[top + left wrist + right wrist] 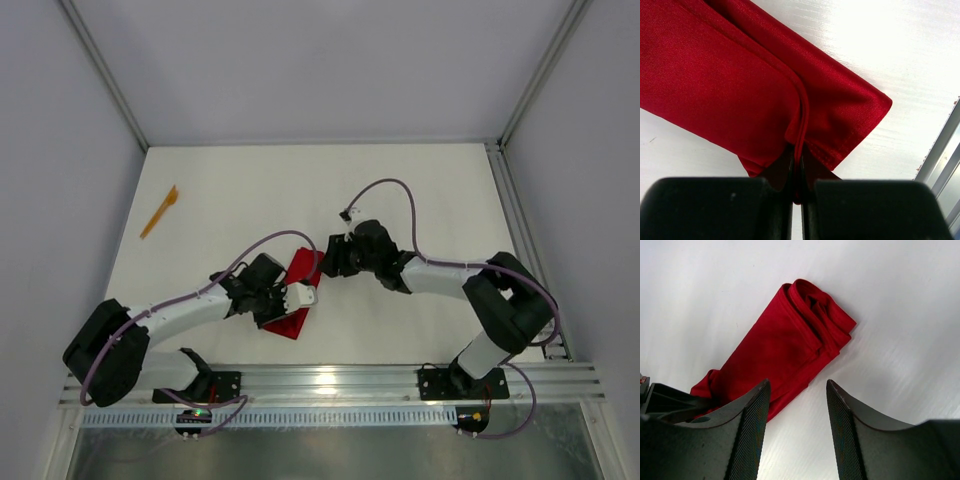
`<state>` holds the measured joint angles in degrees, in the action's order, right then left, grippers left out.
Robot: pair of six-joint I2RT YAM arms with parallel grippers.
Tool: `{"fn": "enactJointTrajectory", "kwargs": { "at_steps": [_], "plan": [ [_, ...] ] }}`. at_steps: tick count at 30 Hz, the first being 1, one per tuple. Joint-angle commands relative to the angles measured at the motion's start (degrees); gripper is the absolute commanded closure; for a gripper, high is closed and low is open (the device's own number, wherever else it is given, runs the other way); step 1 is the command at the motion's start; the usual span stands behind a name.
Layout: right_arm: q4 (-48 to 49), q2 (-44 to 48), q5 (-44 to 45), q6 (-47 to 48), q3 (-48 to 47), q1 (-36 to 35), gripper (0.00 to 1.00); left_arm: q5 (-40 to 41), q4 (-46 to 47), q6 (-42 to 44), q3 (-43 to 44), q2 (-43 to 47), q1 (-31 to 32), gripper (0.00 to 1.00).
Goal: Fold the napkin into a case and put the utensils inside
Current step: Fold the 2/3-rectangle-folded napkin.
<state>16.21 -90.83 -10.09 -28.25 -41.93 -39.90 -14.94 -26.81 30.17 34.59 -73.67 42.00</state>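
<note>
my left fingers (785, 200) are pinched shut on the folded napkin (740, 85) by the tabletop (420, 190)'s near edge. my right fingers (760, 405) stand apart, empty, above its far end. any tug could spring the loose fold. the orange utensil (160, 211) lies well apart, near the left edge.

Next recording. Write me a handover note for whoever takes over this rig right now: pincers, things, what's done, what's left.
Left pincer: shut on an edge of the folded red napkin.
Right pincer: open, holding nothing, close beside the napkin.
Napkin: folded into a strip, mid-table.
One orange utensil lies at the far left, apart from the napkin; no second one in view.
Done: folding under way.
Left: finish the case, put the utensils inside.
</note>
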Motion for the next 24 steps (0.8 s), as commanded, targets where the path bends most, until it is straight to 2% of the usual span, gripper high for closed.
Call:
{"fn": "enactJointTrajectory", "kwargs": {
  "at_steps": [1, 15, 24],
  "plan": [
    [1.55, -2.86, -4.94, 2.41, -4.82, 1.66, 0.46, -0.09, -0.09, -0.9, 1.53, 0.54, 0.28, 0.97],
    [-7.33, -13.67, -7.05, 9.62, -17.21, 1.67, 0.46, -0.18, -0.61, -0.82, 2.5, 1.33, 0.28, 0.97],
    [-7.95, -17.63, -5.99, 10.67, -17.48, 1.67, 0.43, -0.44, -0.88, -0.47, 2.94, 0.46, 0.19, 0.96]
  ]
}}
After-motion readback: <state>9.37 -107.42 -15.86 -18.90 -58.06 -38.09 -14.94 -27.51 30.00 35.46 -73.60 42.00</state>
